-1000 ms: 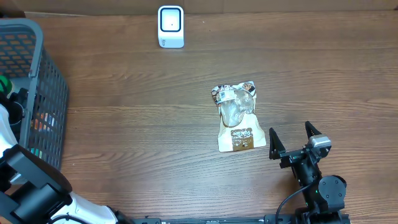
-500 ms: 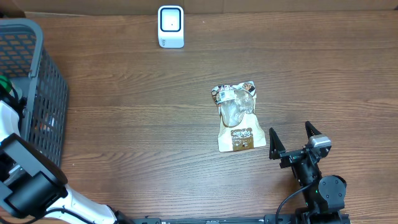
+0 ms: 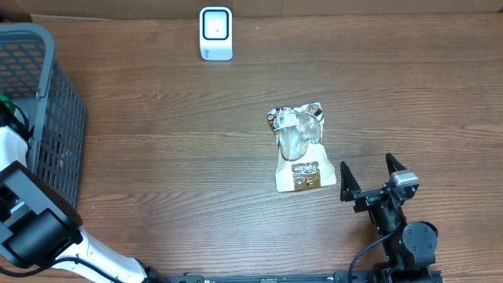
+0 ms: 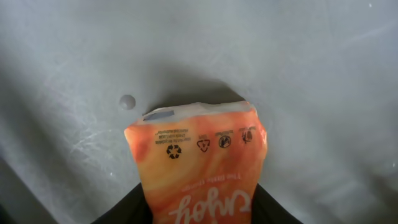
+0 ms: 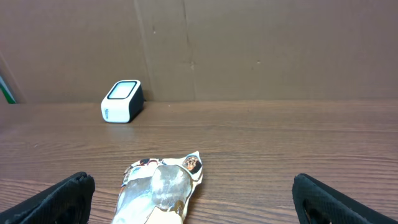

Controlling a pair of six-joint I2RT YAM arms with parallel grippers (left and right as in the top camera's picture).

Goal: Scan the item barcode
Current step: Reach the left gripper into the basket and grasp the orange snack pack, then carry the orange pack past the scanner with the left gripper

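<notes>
An orange packet (image 4: pixel 199 155) with white lettering and recycling marks lies on the grey floor of the basket (image 4: pixel 311 74) in the left wrist view. My left gripper (image 4: pixel 200 214) is shut on it, one black finger (image 4: pixel 127 213) pressed against each side. From overhead my left arm (image 3: pixel 23 224) reaches into the dark mesh basket (image 3: pixel 55 102), and its jaws and the packet are hidden there. The white scanner (image 3: pixel 215 33) (image 5: pixel 122 101) stands at the table's far edge. My right gripper (image 3: pixel 367 165) (image 5: pixel 196 202) is open near the front edge, holding nothing.
A gold and clear snack pouch (image 3: pixel 300 148) (image 5: pixel 158 193) lies on the wooden table just ahead of the right gripper. Brown cardboard (image 5: pixel 249 43) walls off the back of the table. The basket fills the left edge.
My left arm has shifted slightly inside the basket, and an orange patch behind the mesh no longer shows. The right arm and the pouch have not moved.
</notes>
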